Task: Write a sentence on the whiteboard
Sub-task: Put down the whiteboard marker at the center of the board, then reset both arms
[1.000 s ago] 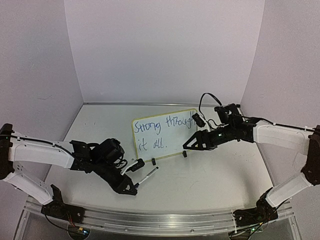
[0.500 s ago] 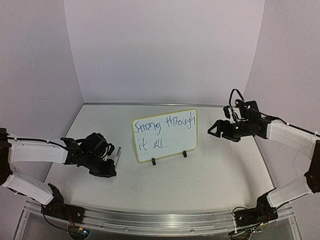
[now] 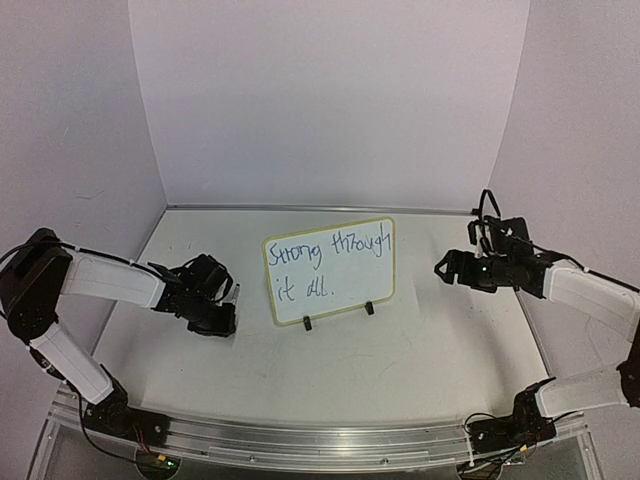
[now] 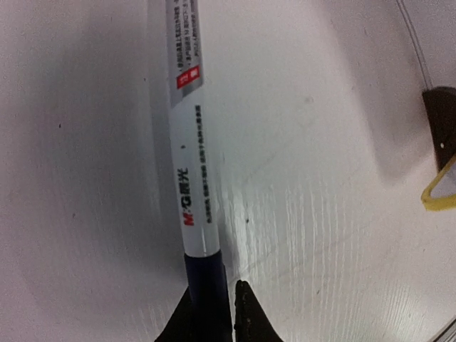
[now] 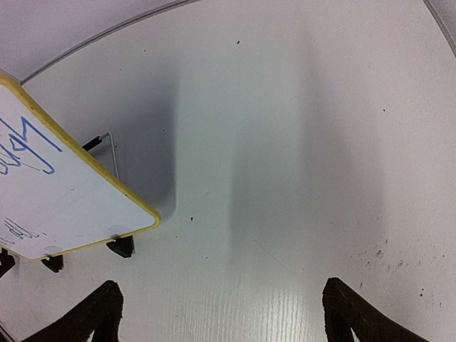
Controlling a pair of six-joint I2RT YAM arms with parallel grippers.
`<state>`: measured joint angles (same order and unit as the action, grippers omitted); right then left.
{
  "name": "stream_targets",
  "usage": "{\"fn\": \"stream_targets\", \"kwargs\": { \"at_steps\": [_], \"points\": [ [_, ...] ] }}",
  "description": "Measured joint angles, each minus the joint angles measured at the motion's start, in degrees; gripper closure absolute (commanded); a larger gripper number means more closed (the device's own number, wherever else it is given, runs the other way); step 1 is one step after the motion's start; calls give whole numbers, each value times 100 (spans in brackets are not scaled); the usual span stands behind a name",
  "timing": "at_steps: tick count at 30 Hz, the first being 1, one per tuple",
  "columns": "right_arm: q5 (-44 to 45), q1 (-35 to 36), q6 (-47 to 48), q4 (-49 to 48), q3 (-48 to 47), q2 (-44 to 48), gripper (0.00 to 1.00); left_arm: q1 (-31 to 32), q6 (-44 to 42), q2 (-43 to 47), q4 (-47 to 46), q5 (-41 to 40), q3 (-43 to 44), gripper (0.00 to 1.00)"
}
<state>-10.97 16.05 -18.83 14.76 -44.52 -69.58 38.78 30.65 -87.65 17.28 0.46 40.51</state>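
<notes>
1 high rear overview — 2 close downward wrist views, whiteboard (image 3: 330,270) in all 3

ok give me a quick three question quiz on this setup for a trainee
1. What does the left gripper hold?
2. True or false: the whiteboard stands upright.
3. The right gripper is: A shut on the whiteboard, B open and empty, C holding a cap.
Key: 1 the marker; 2 true; 3 B.
</notes>
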Motion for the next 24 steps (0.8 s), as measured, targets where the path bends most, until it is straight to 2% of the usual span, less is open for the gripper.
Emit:
{"fn": "stream_targets", "kwargs": {
  "at_steps": [5, 10, 13, 17, 24],
  "points": [
    [205, 0, 0, -205, 239, 230, 7, -149, -186, -331, -316, -87, 229, 46],
    [361, 0, 12, -275, 324, 398, 6, -234, -348, -362, -480, -122, 274, 21],
    [448, 0, 17, -316, 344, 434, 6, -272, -408, -361, -509, -177, 302, 15],
    [638, 0, 38, -352, 344, 433, 6, -426, -485, -323, -546, -275, 302, 11],
    [1024, -79, 178, -503, 344, 303, 6, -1275, -684, -206, -717, -372, 345, 7]
  ]
}}
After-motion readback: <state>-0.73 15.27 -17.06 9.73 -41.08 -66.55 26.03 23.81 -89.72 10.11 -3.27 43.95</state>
